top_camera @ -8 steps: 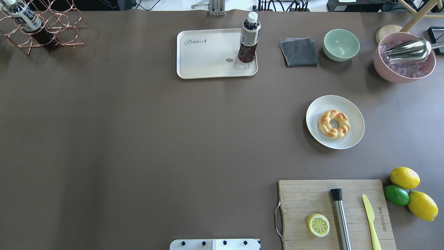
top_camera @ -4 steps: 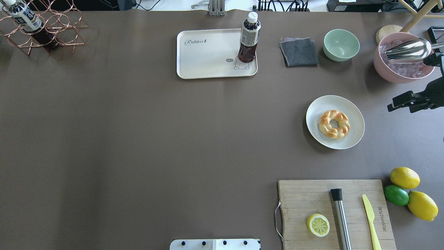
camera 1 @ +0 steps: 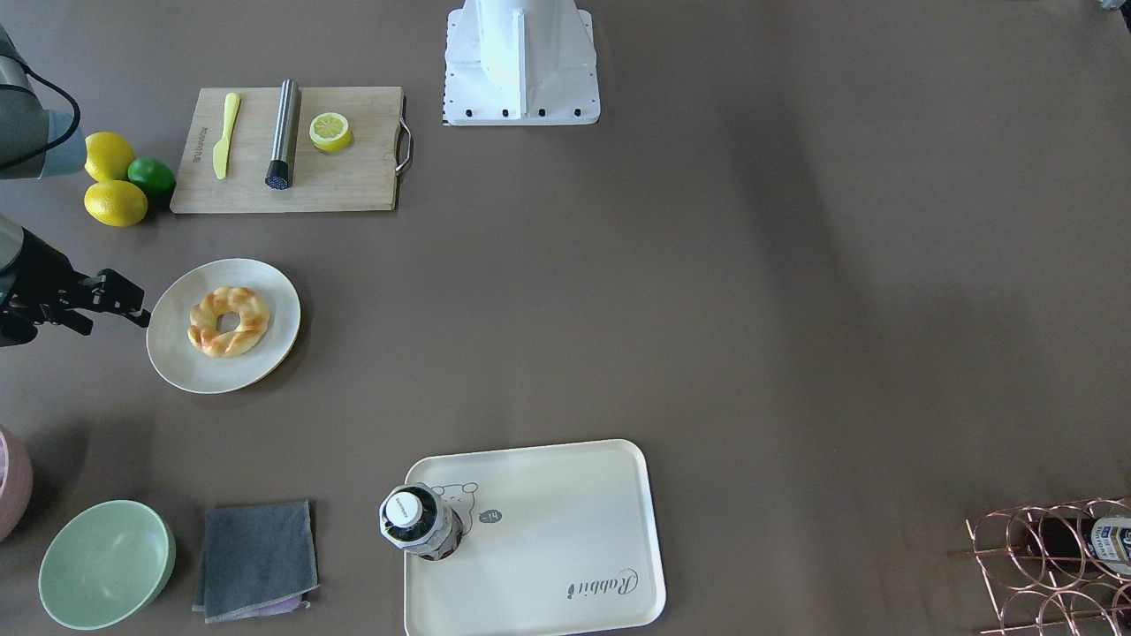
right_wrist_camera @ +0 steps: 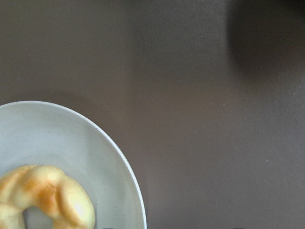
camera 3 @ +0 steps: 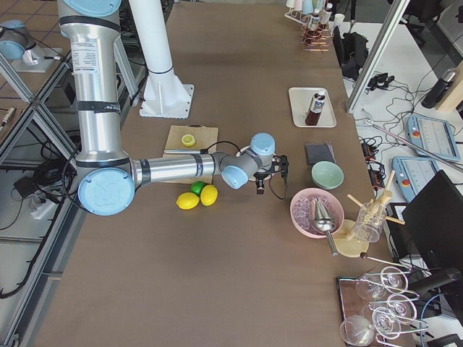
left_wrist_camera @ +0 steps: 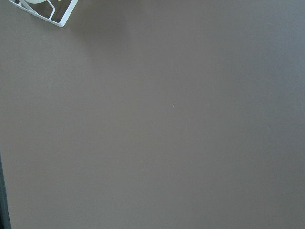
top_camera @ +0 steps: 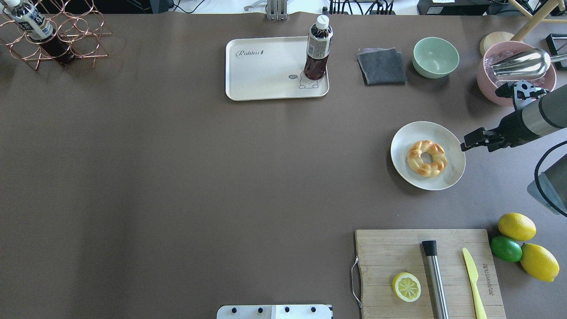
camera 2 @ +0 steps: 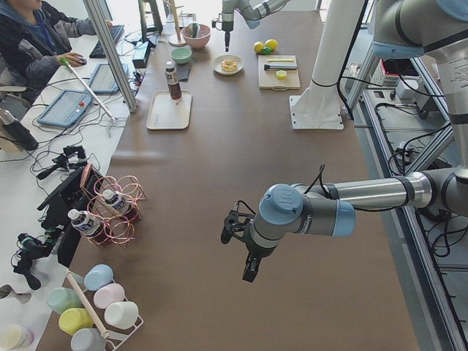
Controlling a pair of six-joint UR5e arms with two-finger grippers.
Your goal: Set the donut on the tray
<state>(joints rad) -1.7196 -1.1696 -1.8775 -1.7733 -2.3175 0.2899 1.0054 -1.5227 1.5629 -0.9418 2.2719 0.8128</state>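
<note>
Plainly, the braided, brown-patched golden donut point(top_camera: 417, 157) lies on the plate point(top_camera: 443, 133); left fingers point(camera 2: 248, 273) and right fingers point(top_camera: 469, 144): open.

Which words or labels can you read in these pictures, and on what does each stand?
"Rabbit": script on the tray.
"hi", it seems: speech bubble beside the tray's bear drawing.
Engraving on the cutting board: too blurred to read.
Labels on the upright bottle and the racked bottle: too small to read.
</note>
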